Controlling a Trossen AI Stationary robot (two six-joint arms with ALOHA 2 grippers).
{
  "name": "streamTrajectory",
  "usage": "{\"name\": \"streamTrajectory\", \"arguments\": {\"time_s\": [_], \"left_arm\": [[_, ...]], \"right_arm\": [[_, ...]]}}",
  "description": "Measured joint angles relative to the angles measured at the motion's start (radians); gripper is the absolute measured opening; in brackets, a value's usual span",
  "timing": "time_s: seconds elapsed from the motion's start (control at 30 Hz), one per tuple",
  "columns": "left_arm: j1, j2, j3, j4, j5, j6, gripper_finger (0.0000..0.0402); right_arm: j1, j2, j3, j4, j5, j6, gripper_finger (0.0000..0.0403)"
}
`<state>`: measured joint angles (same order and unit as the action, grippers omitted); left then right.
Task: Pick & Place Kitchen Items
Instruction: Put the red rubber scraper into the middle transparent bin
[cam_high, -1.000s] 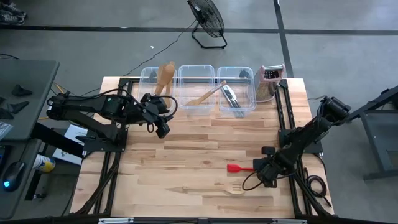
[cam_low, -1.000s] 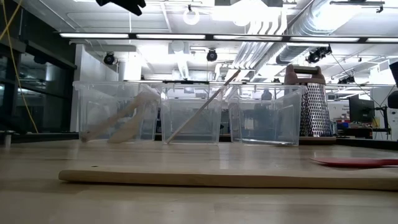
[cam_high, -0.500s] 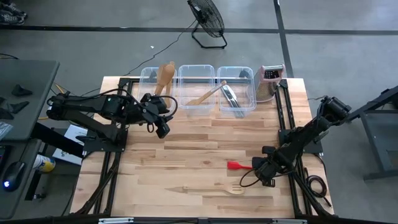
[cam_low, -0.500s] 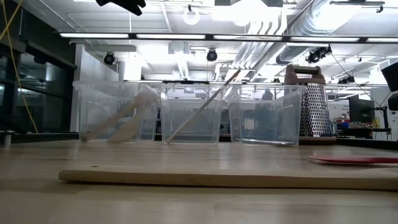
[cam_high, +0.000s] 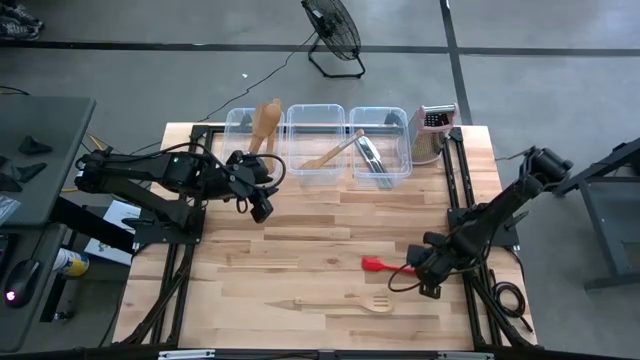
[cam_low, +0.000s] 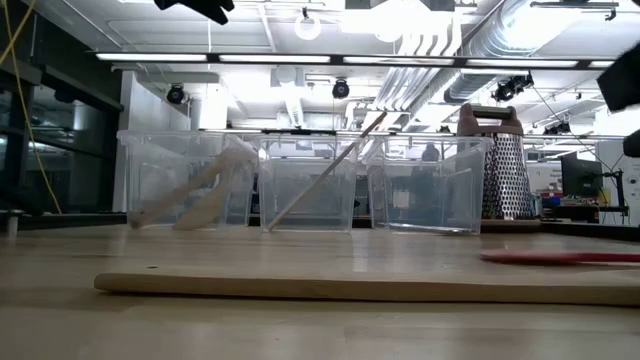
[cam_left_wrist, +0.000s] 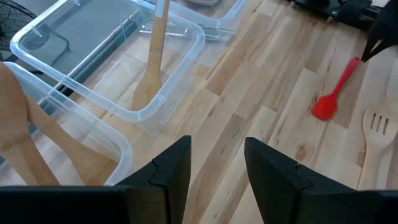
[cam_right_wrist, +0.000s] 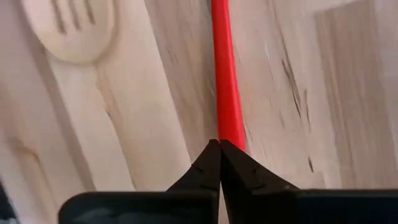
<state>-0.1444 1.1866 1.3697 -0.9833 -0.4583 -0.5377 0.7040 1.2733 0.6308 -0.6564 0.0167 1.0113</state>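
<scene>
At lower right of the high view, the right claw (cam_high: 418, 268) is shut just above the red spatula's slim, stiff, likely light handle, low over the tabletop (cam_high: 300, 240).

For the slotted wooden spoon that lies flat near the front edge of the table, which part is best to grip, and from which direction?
Grip the slotted wooden spoon on its long straight handle, near the middle, coming straight down from above. It lies flat on the table, so no side is open for a level approach. The fingers should close across the narrow handle; the slotted head is probably too wide for them.
</scene>
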Motion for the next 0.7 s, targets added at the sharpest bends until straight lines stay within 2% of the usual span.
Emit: {"name": "streamTrajectory", "arguments": {"time_s": [0.3, 0.47, 0.6, 0.7], "left_arm": [[0.000, -0.008, 0.001, 0.002, 0.000, 0.004, 0.0147], [0.000, 0.010, 0.001, 0.008, 0.033, 0.024, 0.0147], [0.000, 0.028, 0.001, 0.024, 0.057, 0.037, 0.0147], [0.000, 0.046, 0.001, 0.073, 0.066, 0.037, 0.0147]], "right_arm": [[0.000, -0.019, 0.005, 0.039, 0.061, -0.007, 0.0001], [0.000, 0.000, 0.005, 0.038, 0.053, -0.046, 0.0010], [0.001, 0.025, 0.005, -0.011, 0.031, 0.036, 0.0021], [0.015, 0.049, 0.005, -0.024, 0.010, 0.067, 0.0007]]}}
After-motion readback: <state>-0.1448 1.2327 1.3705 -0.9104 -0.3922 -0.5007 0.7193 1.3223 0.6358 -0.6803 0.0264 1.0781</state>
